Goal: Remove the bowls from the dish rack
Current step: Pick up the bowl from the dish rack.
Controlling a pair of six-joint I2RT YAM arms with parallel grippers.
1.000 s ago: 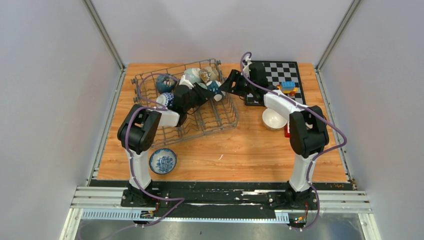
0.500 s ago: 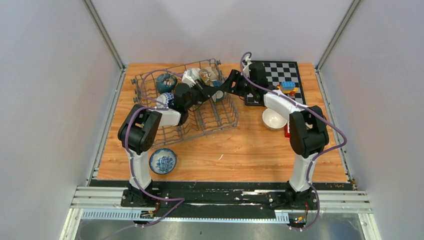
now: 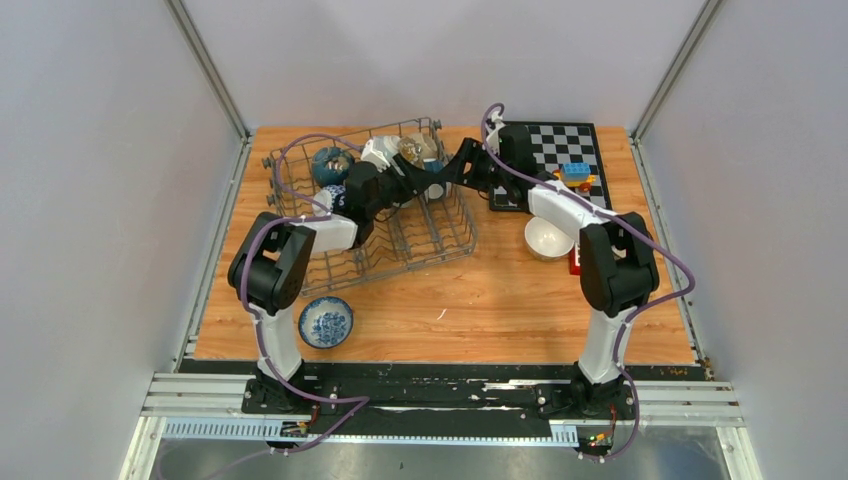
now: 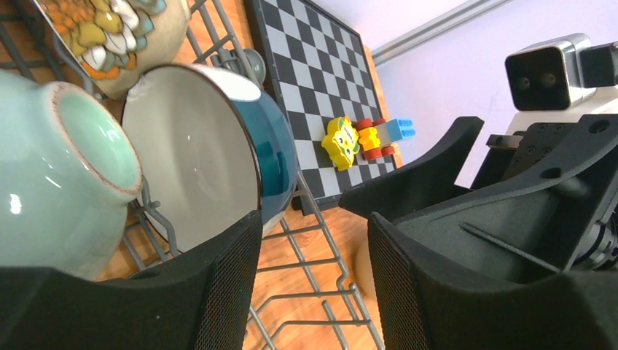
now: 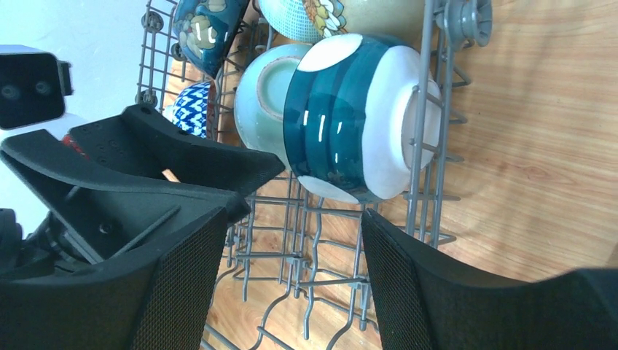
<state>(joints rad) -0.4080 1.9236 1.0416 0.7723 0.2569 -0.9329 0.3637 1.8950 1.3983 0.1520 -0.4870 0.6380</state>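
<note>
Bowls already out of the rack mark both ends of the table: a blue-and-white bowl (image 3: 326,322) sits near the left arm's base, well apart from the action.

Further in, the left gripper (image 4: 313,226) reaches over the dish rack (image 3: 300,190) with its jaws parted and nothing between them. Just ahead of it and to its left stands the dark teal bowl (image 4: 218,153), tipped on edge among the prongs at the rack's far right side. Its white inside is turned toward this gripper. A pale green bowl (image 4: 65,168) leans against it on the left, and a beige patterned bowl (image 4: 109,29) stands beyond.

From the other side, the right gripper (image 5: 291,219) is also spread wide and holds nothing. It looks at the same teal bowl's glazed outside, with the bowl lying across the gap ahead of its fingertips and hard against the rack's wire wall.

Both grippers are close to this one bowl and nearly facing each other. The left meets the open mouth, so the rim offers it a pinch, probably the easier hold. Two arms in so little room risk a clash.

On the right, a white bowl (image 3: 548,238) rests on the table beside the chessboard (image 3: 565,150).
</note>
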